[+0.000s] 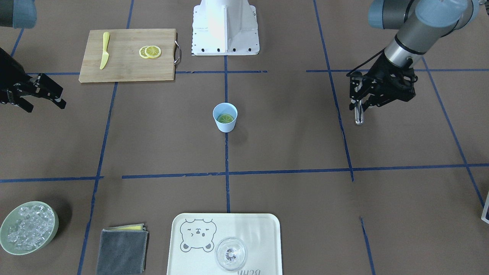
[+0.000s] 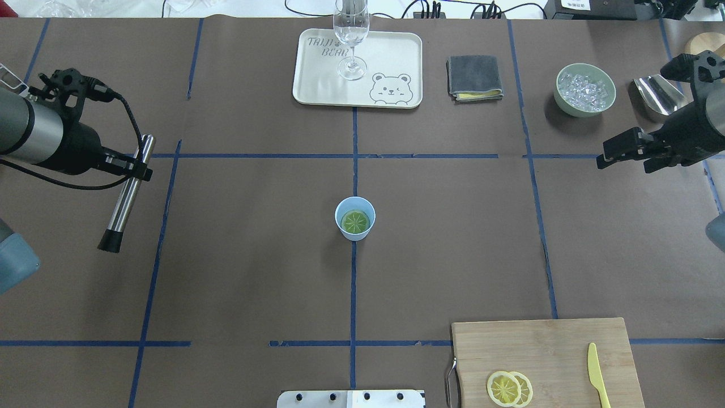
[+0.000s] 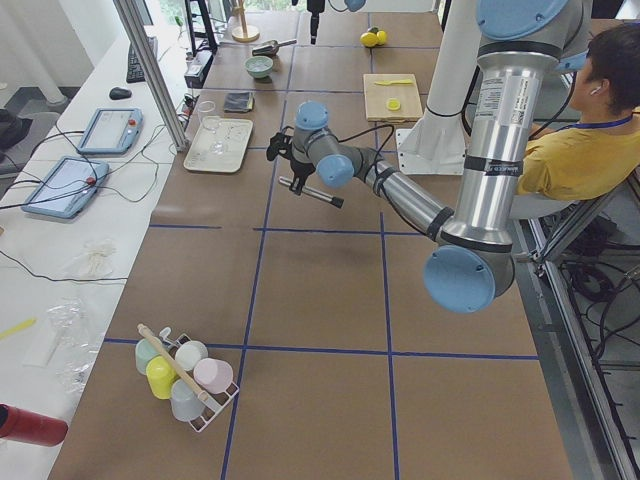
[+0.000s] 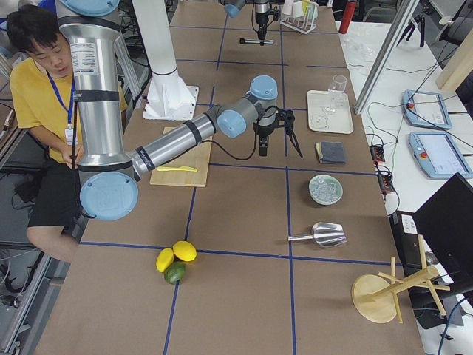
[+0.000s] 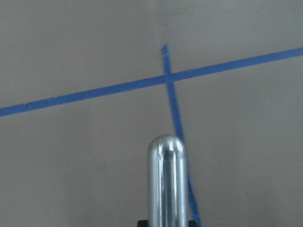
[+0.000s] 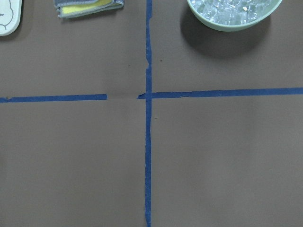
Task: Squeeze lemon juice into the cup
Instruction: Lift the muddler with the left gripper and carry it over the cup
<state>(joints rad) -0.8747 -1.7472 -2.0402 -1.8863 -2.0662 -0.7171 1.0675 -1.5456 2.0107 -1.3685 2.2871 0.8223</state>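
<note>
The light-blue cup [image 2: 355, 218] [image 1: 225, 117] stands upright at the table's middle. A round segmented slice [image 2: 355, 221] lies flat inside it and looks greenish. Two yellow lemon slices [image 2: 509, 389] [image 1: 150, 52] overlap on the wooden cutting board [image 2: 544, 351]. My left gripper [image 2: 140, 167] [image 1: 359, 103] is far to the cup's left, shut on a metal rod [image 2: 127, 192] [image 5: 166, 182] held level above the table. My right gripper [image 2: 623, 161] [image 1: 45, 105] is open and empty, far to the cup's right.
A yellow knife [image 2: 596, 374] lies on the board. At the far edge are a tray [image 2: 317, 85] with a clear glass [image 2: 352, 34], a folded grey cloth [image 2: 474, 76], a green bowl of ice [image 2: 584, 89] and a metal scoop [image 2: 657, 93].
</note>
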